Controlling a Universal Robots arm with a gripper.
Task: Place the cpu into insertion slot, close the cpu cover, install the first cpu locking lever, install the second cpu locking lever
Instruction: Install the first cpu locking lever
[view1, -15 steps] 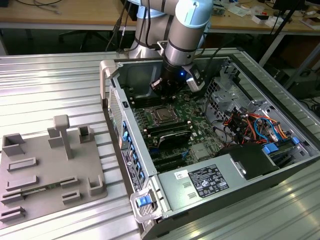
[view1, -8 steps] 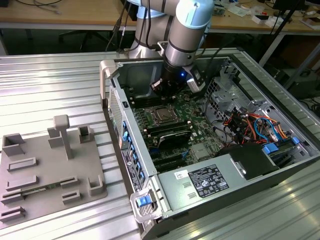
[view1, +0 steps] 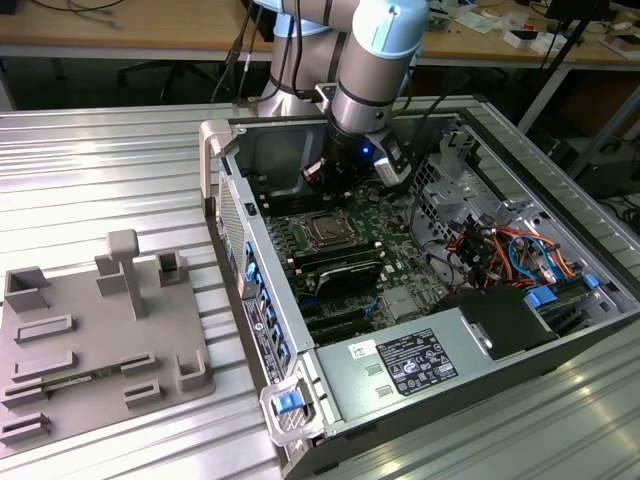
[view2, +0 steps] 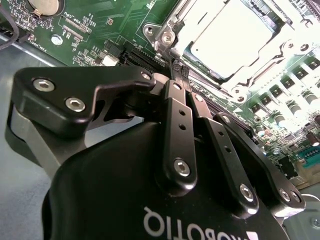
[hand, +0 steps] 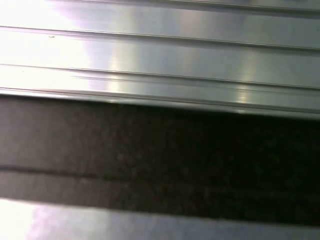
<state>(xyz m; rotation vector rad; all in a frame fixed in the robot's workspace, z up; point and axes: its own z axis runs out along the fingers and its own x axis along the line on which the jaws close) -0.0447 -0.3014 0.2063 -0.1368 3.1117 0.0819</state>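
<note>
Inside computer case (view1: 272, 150), gripper (view2: 176, 70) closed tight, holding nothing, thin tip just beside corner of cpu cover (view2: 172, 30), maybe for pushing. Shiny cpu (view2: 232, 40) lies flat in insertion slot (view1: 326, 229), cover down over it, likely to keep chip in place

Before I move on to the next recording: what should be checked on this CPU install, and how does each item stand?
1. cpu seated in the insertion slot: ok, its silver top lies flat inside the rim.
2. cpu cover closed: ok, the frame lies down around the chip.
3. Locking levers latched: cannot tell.
4. gripper empty: ok, its fingers are pressed together with nothing seen between them.
5. Gripper at the work spot: ok, its tips sit by the socket's corner, inside the open computer case.
</note>
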